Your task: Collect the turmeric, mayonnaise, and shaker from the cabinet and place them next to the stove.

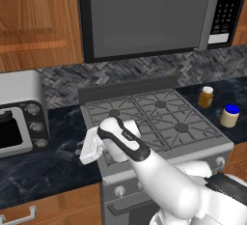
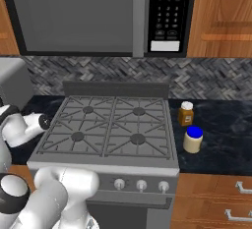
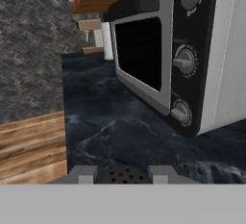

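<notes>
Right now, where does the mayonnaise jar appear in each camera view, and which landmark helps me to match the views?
Left base view: the mayonnaise stands at the right edge, on the dark counter right of the stove, in front of the turmeric.
Right base view: mayonnaise right of centre, beside the stove's front right corner.
Hand view: faces the toaster oven, with the shaker at the bottom.
Shared landmark: the stove.

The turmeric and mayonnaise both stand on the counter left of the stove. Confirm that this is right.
Not right: the turmeric and mayonnaise stand on the counter to the right of the stove, as the right base view shows.
</notes>
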Controlling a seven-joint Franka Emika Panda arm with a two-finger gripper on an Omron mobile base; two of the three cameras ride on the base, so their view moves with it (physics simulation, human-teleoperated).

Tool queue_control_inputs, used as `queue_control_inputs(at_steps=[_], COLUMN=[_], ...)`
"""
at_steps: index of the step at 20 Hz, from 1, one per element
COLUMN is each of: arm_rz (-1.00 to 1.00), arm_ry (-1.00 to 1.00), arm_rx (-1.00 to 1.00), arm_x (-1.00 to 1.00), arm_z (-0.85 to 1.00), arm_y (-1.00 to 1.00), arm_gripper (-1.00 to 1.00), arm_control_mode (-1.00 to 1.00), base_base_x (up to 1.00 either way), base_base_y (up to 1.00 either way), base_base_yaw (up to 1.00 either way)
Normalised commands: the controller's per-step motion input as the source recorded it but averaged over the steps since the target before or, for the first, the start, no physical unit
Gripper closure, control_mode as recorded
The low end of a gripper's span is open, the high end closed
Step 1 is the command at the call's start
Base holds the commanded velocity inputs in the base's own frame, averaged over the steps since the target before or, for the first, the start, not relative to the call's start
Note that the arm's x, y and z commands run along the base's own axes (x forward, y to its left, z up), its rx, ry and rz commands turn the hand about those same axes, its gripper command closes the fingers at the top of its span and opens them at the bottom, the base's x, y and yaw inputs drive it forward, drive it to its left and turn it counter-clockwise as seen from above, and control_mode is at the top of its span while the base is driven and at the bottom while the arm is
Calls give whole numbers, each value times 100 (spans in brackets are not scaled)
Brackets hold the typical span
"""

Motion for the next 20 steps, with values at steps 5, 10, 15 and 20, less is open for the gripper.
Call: queue_control_inputs(at_steps=[5,10,15,20], arm_rz=[6,4,2,2], arm_ry=[-2,-3,-2,0], arm_rx=[0,0,0,0], arm_x=[23,24,16,17], arm_z=[-20,-20,-3,-24], arm_y=[23,14,0,0], arm_gripper=[100,100,100,100], arm_control_mode=[-100,-100,-100,-100], base_base_x=[0,0,0,0], base_base_y=[0,0,0,0], base_base_yaw=[0,0,0,0])
